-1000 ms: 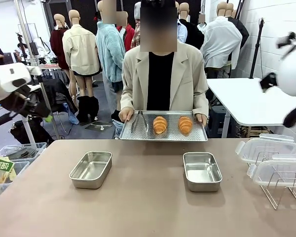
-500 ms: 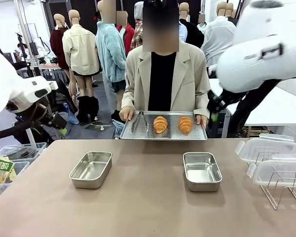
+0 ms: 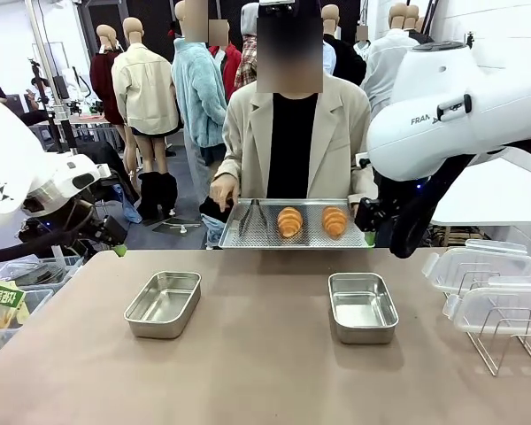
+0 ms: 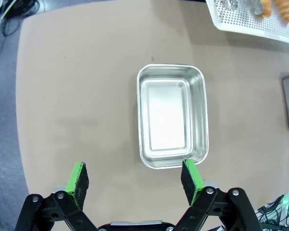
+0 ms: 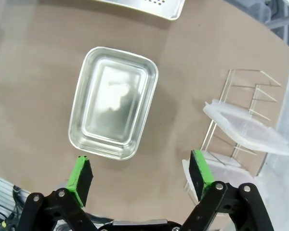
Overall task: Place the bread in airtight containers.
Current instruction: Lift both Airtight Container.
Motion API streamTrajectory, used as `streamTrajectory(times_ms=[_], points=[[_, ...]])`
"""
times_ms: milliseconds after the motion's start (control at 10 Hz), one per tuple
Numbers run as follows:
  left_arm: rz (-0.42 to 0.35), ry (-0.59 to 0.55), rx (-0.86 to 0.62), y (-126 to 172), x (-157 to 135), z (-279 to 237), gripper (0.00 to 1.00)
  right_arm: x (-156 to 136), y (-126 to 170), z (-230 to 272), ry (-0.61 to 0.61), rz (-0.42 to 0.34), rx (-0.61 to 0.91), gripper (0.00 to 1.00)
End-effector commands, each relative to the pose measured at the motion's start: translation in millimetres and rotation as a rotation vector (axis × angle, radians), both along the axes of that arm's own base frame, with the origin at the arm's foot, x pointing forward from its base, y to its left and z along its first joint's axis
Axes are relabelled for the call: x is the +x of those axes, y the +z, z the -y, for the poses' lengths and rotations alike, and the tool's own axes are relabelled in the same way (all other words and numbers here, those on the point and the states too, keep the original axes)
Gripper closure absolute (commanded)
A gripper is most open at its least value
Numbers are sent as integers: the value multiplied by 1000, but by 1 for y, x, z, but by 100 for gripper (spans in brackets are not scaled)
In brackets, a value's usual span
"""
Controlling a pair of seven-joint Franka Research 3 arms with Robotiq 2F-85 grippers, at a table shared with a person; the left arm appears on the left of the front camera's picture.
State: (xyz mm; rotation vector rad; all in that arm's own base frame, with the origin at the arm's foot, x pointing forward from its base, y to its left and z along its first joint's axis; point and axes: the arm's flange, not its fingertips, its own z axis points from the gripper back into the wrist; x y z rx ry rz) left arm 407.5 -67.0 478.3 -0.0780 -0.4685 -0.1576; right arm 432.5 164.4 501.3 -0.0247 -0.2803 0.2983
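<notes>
A person at the far side holds a perforated steel tray [image 3: 248, 237] carrying the bread: two golden croissants [image 3: 289, 221] [image 3: 334, 221] beside metal tongs [image 3: 252, 217]. Two empty steel airtight containers sit on the brown table, one on the left [image 3: 163, 304] and one on the right [image 3: 363, 306]. My left gripper [image 3: 115, 246] hovers off the table's left edge, and in its wrist view it stands open [image 4: 135, 174] above the left container [image 4: 172, 122]. My right gripper [image 3: 369, 234] hangs by the tray's right end, open [image 5: 140, 175] above the right container [image 5: 113, 109].
A wire rack [image 3: 504, 341] at the table's right edge holds clear plastic lids [image 3: 478, 266], also seen in the right wrist view [image 5: 245, 125]. Bins of clutter [image 3: 13, 297] sit below the table's left side. The near half of the table is bare.
Both arms have swung in toward the table: the right from the far right to beside the tray, the left lower and closer. The person nudged the tray slightly right.
</notes>
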Motion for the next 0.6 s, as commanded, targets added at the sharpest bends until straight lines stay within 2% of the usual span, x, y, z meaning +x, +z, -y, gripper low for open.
streamTrajectory(times_ms=[0, 100, 300, 400, 500], points=[[12, -4, 17, 4, -3, -2, 0, -1, 4, 2, 0, 18, -11, 0], [0, 0, 0, 0, 0, 0, 0, 0, 0, 0, 0, 0, 0, 0], [-50, -38, -42, -25, 18, 4, 0, 26, -27, -5, 26, -77, 38, 0], [-76, -29, -29, -35, 26, 7, 0, 34, -43, -6, 36, -133, 53, 0], [-101, -11, 8, -45, 37, 6, 0, 46, -60, -7, 22, -152, 61, 0]])
